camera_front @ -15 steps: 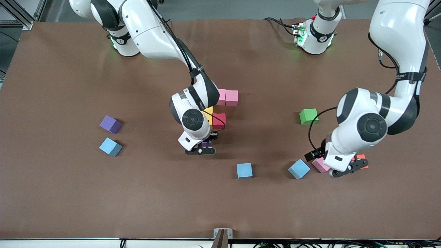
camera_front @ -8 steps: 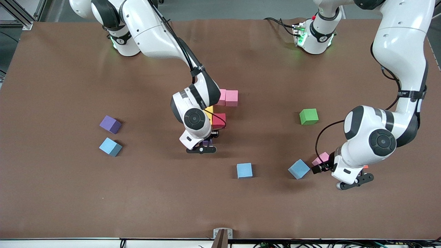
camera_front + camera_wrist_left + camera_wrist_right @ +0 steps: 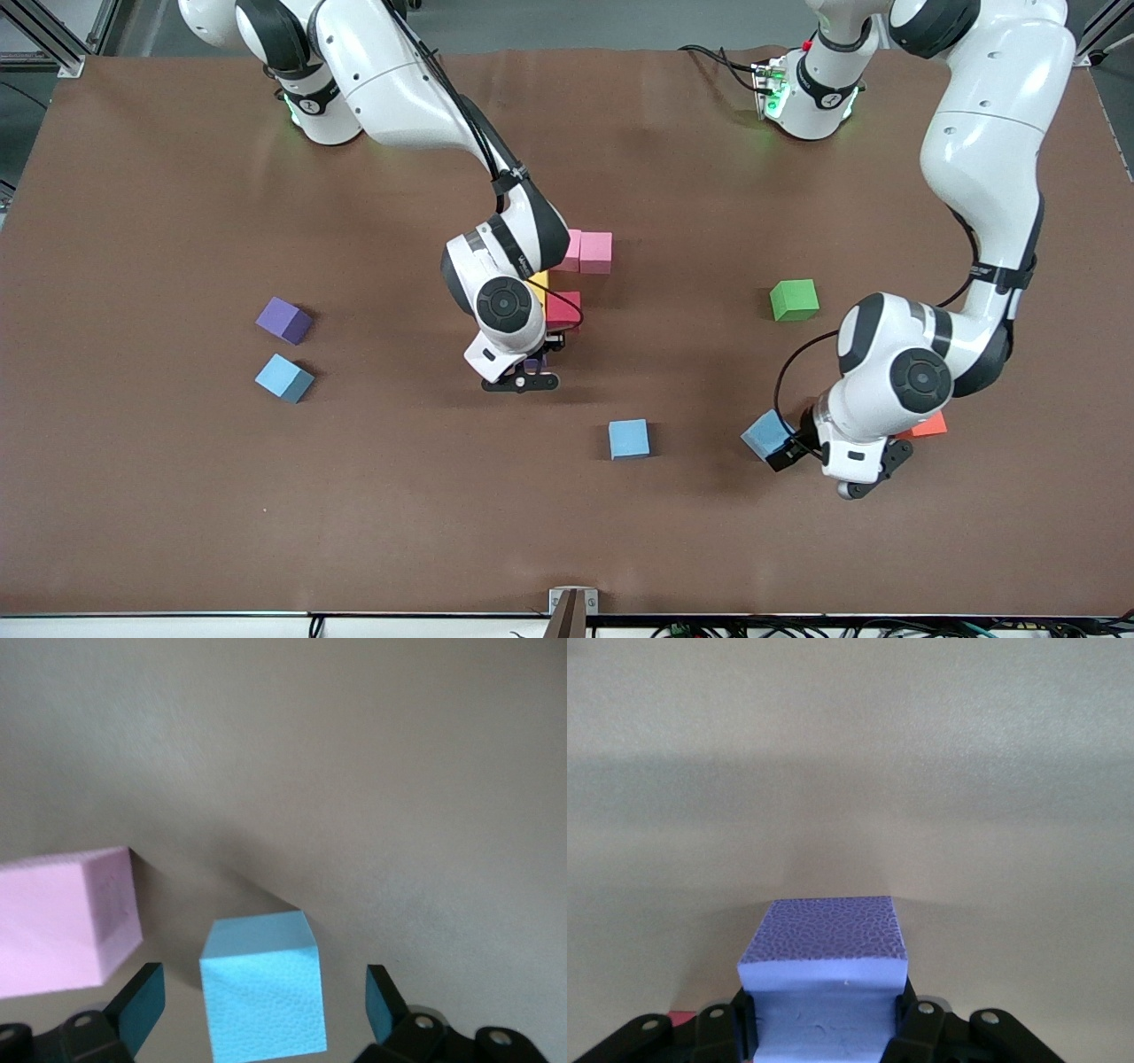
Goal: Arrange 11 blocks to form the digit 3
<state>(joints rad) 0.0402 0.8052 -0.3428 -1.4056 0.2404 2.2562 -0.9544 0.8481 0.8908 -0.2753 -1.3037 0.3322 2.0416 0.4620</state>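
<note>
Right claw gripping a purple cube at the figure; left claw open around a blue one.

The right gripper (image 3: 824, 1014) is clamping a purple cube (image 3: 824, 948) by two opposite faces, top face level, probably so it goes down square. It is hanging over the table at the seven o'clock of the red cube (image 3: 564, 308), likely where the digit 3's next row begins. That figure is only part built: a yellow cube (image 3: 538, 285) is touching the red one, with a pink pair (image 3: 586, 251) at its twelve o'clock. The left gripper (image 3: 262, 1008) is standing wide open, its fingers (image 3: 142, 1005) straddling a blue cube (image 3: 261, 988), a pink cube (image 3: 62, 921) just beside it. Loose cubes are lying well apart around the table (image 3: 177, 496).
</note>
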